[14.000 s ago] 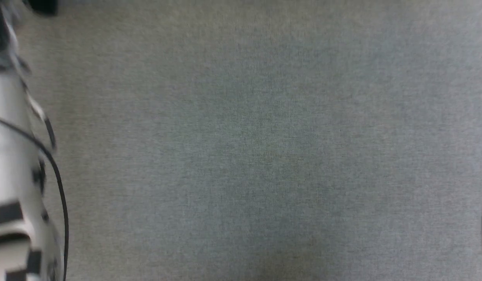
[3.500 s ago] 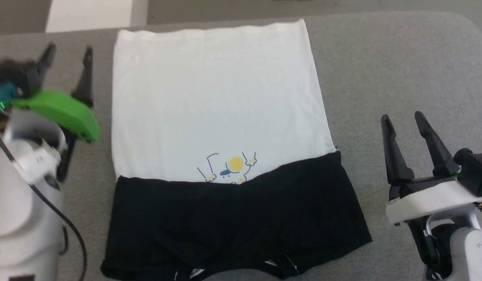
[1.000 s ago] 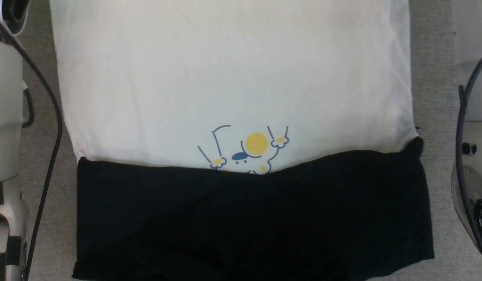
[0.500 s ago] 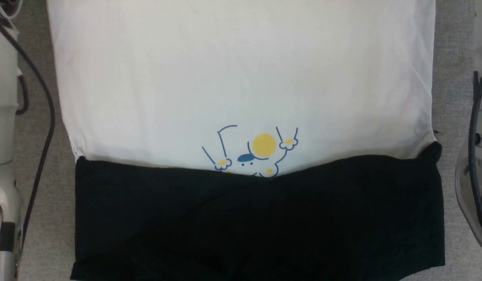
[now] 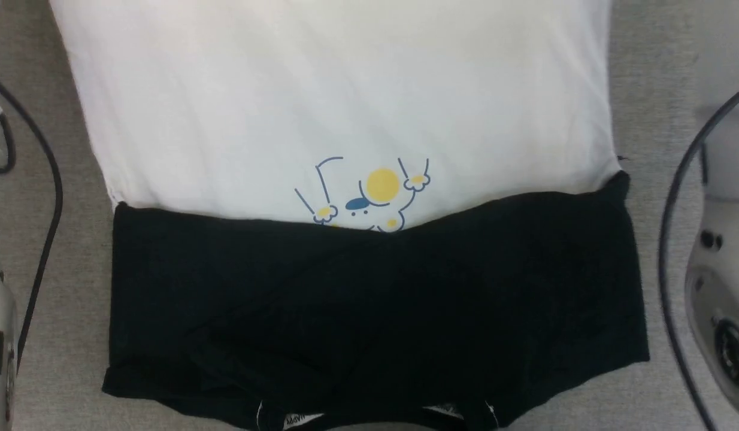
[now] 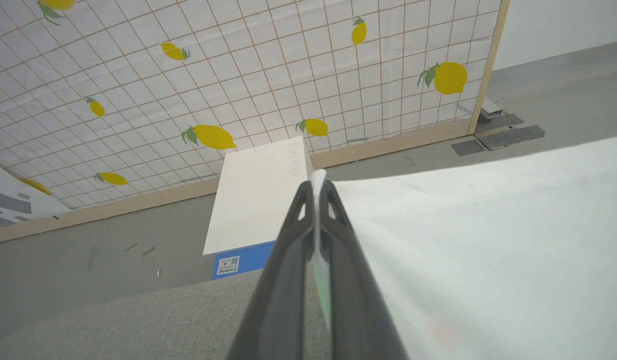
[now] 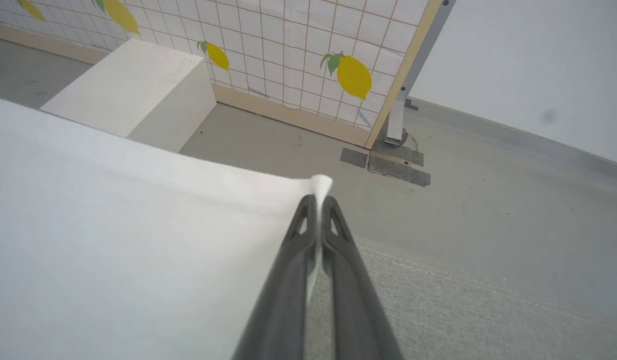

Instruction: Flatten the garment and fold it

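Left gripper [image 6: 316, 189]: clamped on the far left corner of the garment's [image 5: 345, 108] hem [image 6: 463, 161], with white cloth pinched between its fingers.
Garment: near part lies on the grey padded surface [image 5: 651, 78], hem end held up in the air; black sleeves [image 5: 369, 287] are folded across the near part, and the collar [image 5: 302, 417] is nearest the robot.
Long axis: runs straight away from the robot, hem at the far end.
Right gripper [image 7: 318, 200]: clamped on the far right hem corner.
Coming move: probably both arms draw the hem back toward the collar together; neither arm is nearer.
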You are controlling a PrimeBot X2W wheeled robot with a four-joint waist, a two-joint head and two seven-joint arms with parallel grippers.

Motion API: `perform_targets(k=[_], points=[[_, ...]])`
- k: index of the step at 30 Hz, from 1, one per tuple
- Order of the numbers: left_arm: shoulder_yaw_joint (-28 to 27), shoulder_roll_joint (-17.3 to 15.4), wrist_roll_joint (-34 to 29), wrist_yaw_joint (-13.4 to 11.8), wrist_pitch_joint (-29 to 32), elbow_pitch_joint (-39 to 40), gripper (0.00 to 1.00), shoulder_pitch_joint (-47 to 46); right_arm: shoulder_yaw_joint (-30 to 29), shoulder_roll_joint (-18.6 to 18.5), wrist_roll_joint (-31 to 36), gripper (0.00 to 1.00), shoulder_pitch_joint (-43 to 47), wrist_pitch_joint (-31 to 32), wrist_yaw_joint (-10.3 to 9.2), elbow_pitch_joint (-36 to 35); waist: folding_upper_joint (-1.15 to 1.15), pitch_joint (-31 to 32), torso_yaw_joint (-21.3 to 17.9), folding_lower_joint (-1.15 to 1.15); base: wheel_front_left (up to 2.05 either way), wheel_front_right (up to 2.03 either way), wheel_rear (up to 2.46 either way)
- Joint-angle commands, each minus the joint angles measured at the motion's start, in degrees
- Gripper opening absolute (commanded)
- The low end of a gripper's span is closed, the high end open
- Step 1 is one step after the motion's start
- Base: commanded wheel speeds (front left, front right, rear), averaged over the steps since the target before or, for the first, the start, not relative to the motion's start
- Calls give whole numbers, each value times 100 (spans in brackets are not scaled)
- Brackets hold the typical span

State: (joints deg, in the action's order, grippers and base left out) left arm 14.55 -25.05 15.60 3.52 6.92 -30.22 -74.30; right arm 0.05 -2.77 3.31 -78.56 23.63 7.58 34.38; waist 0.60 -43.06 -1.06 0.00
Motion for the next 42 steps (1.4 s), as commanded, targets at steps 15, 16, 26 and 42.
perform_targets(k=[15,16,26,42], points=[[63,-116,680,159,-848,1323,0,3143,879,-400,-777,0,2768,-1622,-9,-1211,-60,2318,-20,0,0,0,0],[71,-124,703,130,-841,1468,0,3369,880,-456,-840,0,2968,-1612,-9,-1361,-60,2418,-1,0,0,0,0],[-112,35,1334,-371,-867,2727,0,6017,96,-552,-1174,0,5651,-1208,-9,-3254,-60,3179,229,0,0,0,0],[-68,325,1724,-564,-1220,2633,0,7653,-847,-17,-1101,0,8625,-241,-9,-4436,-60,3483,425,0,0,0,0]])
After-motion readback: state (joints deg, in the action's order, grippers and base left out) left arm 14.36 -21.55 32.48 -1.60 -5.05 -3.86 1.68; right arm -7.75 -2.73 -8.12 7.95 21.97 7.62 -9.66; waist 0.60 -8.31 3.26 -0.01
